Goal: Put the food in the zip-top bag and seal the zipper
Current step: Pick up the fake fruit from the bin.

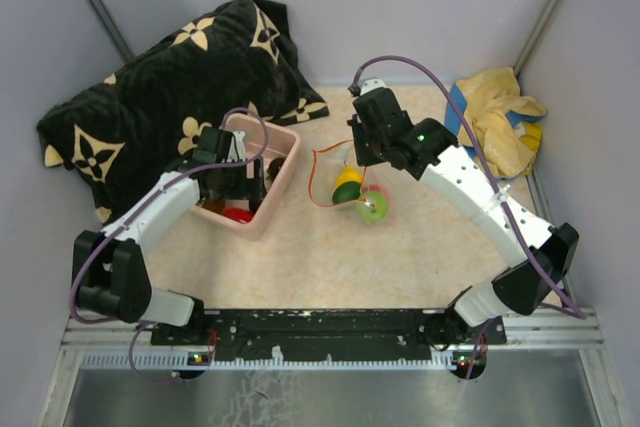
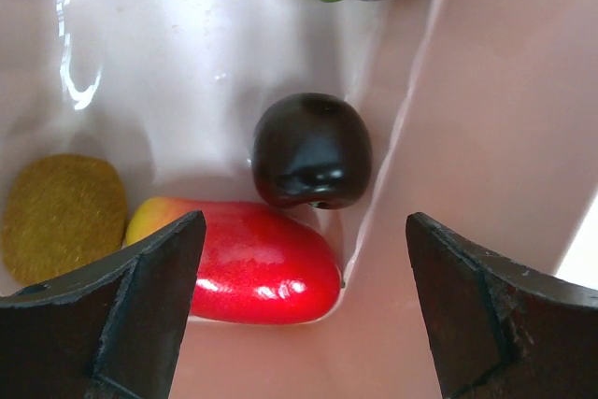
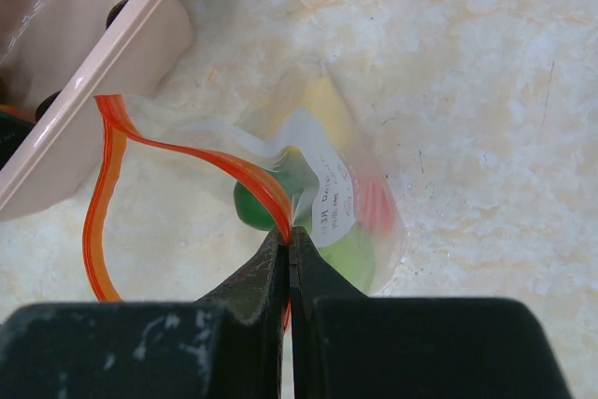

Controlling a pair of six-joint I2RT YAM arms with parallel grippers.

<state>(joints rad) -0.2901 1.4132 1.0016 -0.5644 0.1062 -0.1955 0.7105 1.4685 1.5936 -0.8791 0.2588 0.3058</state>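
Step now: grabbing more food. L gripper [image 2: 305, 231], jaws wide apart, hangs in the pink tub [image 2: 486, 137] over the dark fruit [image 2: 311, 149] & red fruit [image 2: 266, 268], low-mid frame. R gripper [image 3: 288, 235] pinches the zipper [image 3: 101, 184], keeping the zip-top bag [image 3: 341, 203] open, mid frame. Next: drop lower, squeeze one fruit, carry it to the bag.

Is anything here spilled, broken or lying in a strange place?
Nothing looks spilled or broken. The only untidy thing is the zip-top bag: its zipper bulges in a crooked loop, pinched at one spot by the right pincer.
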